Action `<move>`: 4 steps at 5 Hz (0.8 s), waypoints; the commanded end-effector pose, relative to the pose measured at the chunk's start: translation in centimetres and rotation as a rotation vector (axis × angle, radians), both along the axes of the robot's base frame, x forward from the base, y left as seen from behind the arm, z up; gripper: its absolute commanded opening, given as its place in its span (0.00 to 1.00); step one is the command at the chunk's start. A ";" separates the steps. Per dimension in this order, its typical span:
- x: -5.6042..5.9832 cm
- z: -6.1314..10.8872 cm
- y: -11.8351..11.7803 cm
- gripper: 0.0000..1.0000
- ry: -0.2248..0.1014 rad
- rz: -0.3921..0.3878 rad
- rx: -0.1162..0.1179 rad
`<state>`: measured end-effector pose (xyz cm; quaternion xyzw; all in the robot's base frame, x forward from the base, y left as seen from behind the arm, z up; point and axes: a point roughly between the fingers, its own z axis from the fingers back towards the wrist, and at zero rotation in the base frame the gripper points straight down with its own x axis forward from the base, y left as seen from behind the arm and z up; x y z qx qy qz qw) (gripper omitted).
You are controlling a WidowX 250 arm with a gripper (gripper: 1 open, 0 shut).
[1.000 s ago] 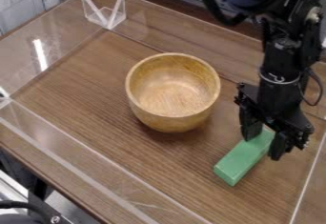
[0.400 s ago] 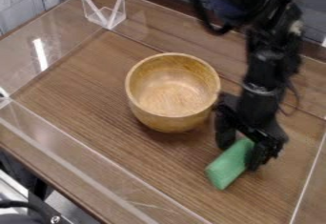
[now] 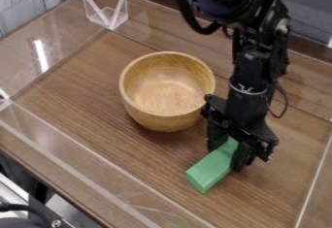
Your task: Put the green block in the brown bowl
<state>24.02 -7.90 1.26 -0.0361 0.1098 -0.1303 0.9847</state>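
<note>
The green block (image 3: 212, 168) is a flat green bar lying at an angle near the wooden table's front right, just right of and in front of the brown bowl (image 3: 169, 91). The bowl is round, light wood and has nothing in it. My gripper (image 3: 235, 148) comes straight down onto the block's far end. Its dark fingers stand on either side of that end and are shut on it. The block's near end points toward the front edge. I cannot tell whether it is lifted off the table.
Low clear acrylic walls (image 3: 39, 125) ring the wooden tabletop (image 3: 78, 86). A small clear plastic stand (image 3: 107, 11) sits at the back left. The black arm (image 3: 253, 38) rises to the right of the bowl.
The gripper has shifted left and toward the front with the block, and its fingers have shut on the block's far end. The bowl sits slightly further left.
</note>
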 end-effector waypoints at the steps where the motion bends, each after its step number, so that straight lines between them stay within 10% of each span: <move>1: -0.6 1.1 0.0 0.00 0.017 0.017 -0.006; 4: -1.0 4.1 -0.2 0.00 0.032 0.051 -0.003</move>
